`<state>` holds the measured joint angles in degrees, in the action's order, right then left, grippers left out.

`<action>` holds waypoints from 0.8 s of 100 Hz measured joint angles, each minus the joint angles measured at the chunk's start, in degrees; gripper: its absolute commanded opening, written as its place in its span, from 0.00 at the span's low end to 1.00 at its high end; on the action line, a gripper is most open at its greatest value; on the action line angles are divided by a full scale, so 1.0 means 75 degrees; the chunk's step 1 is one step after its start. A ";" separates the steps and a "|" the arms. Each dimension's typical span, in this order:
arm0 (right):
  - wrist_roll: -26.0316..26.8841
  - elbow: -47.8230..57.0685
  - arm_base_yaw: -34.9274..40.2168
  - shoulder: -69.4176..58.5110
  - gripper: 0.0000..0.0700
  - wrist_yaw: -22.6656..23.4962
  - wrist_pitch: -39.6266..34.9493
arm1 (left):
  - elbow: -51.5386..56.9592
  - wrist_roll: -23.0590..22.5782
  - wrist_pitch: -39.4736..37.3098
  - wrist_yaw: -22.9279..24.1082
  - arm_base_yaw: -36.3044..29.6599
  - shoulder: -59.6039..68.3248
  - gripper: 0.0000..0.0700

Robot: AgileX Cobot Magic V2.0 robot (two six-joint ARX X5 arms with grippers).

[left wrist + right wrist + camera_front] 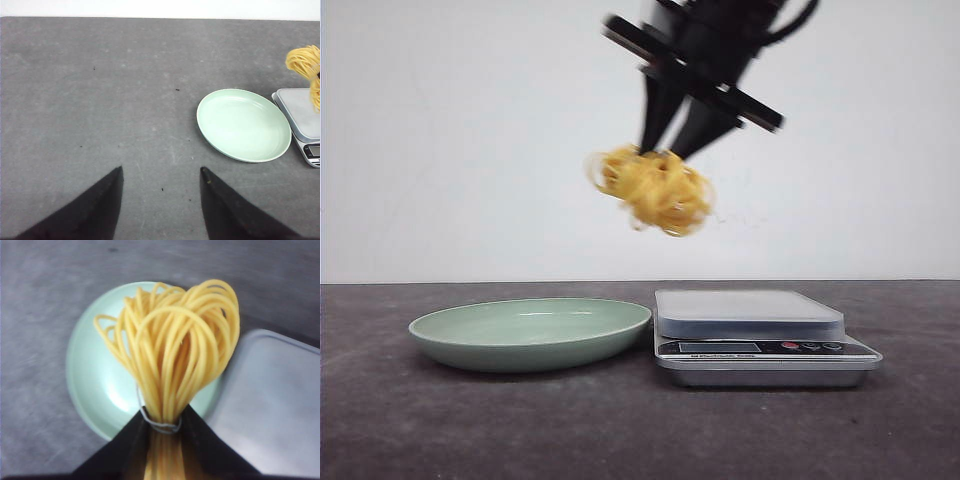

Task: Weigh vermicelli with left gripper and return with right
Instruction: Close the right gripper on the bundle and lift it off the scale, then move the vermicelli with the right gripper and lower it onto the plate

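Observation:
The vermicelli [658,190], a nest of yellow strands, hangs in the air from my right gripper [660,152], which is shut on it. It hangs high above the gap between the pale green plate [520,322] and the silver scale [750,312]. In the right wrist view the strands [175,350] fan out from the closed gripper [161,417] over the empty plate [90,375] and the scale's pan [275,405]. My left gripper [161,170] is open and empty over bare table, well away from the plate [242,125]. It is out of the front view.
The scale's pan [300,110] is bare; its display and buttons face the front. The dark grey tabletop [100,100] stretches wide on the plate's far side from the scale. A white wall stands behind the table.

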<state>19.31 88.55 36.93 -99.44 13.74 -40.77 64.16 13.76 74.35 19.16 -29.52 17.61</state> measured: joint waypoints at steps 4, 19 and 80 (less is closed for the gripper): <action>0.0003 0.0050 0.0175 0.0000 0.00 -0.0050 0.0149 | 0.0000 0.0000 -0.0003 0.0000 0.0000 0.0000 0.39; 0.0032 0.0236 0.0650 0.0000 0.00 -0.0061 0.0589 | 0.0000 0.0000 0.0003 0.0000 0.0000 0.0000 0.39; 0.0230 0.0935 0.0825 -0.1900 0.00 -0.0052 0.0694 | 0.0000 0.0000 0.0041 0.0000 0.0000 -0.0003 0.39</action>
<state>21.04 95.57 43.11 -113.69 13.34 -35.57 64.16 13.76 74.65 19.16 -29.52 17.58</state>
